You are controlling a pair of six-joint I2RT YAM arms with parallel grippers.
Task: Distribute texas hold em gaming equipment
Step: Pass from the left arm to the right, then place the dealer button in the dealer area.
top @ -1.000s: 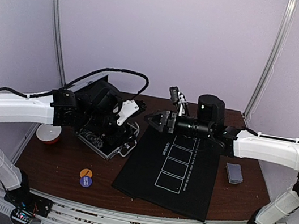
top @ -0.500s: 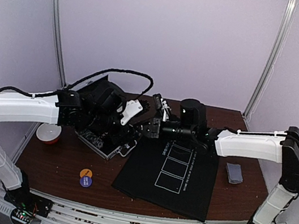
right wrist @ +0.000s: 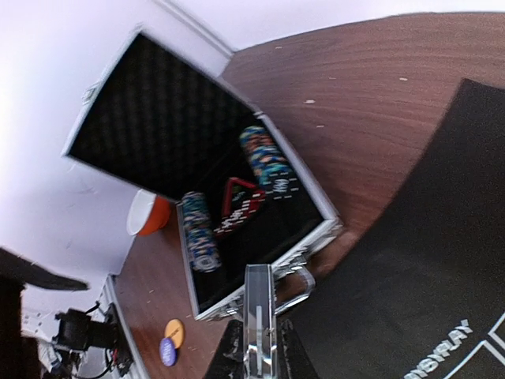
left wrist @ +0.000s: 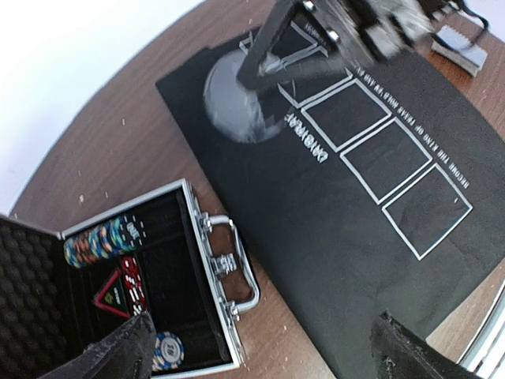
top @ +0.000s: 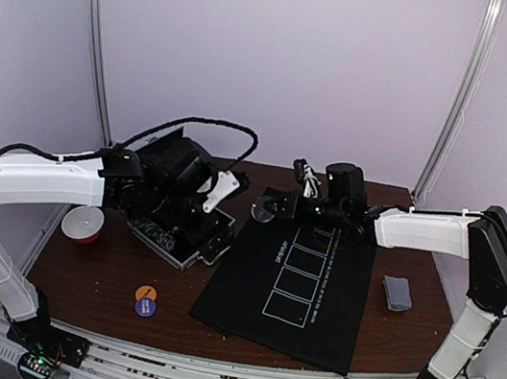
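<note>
Right gripper point(right wrist: 256, 346) closed on a thin round grey disc point(left wrist: 230, 101). The disc shows edge-on between the fingers in the right wrist view and hangs over the far left corner of the black felt mat with white printed boxes point(top: 293, 303).

Left gripper point(left wrist: 260, 341) spread wide and empty, above the open silver metal case point(left wrist: 126, 208). The case holds rows of striped-edge poker chips point(left wrist: 101, 239).

The grey-blue-backed card deck point(top: 398, 292) lies right of the mat. The orange and purple button discs point(top: 145, 301) lie near the table's front.

We judge the disc light, stiff and smooth. A pinch across its flat faces suits it, though it may pivot or slip. We judge the chips dense and slick, best taken by the rim as a short stack.
</note>
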